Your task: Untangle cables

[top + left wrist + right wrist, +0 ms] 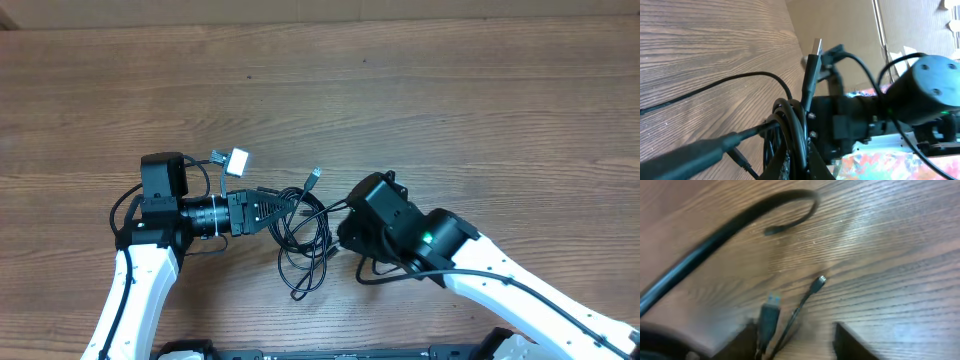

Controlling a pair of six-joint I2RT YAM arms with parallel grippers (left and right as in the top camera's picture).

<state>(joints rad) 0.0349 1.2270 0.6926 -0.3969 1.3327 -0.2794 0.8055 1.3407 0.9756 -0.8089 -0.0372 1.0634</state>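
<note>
**The knot sits between my two grippers**

The cables (305, 240) lie in a black knot of loops near the middle of the surface (420, 90). They are closer to the near edge than to the far one.

My left gripper (290, 204) comes in from the left. Its fingers are together, pinching the loops at the knot's left side. In the left wrist view one flat plug (815, 50) sticks up above that pinch.

My right gripper (795, 330) is at the knot's right side, low over the wood, with its fingers apart. A blue-tipped plug (771, 311) and a thin cord end (819, 280) lie between the fingers. I cannot tell if either finger touches them.

A white part is mounted on my left gripper.

Past the knot a wide stretch of bare wood runs up to the far edge, and more lies to the right. On my side the room is tight, with both arms close by.
</note>
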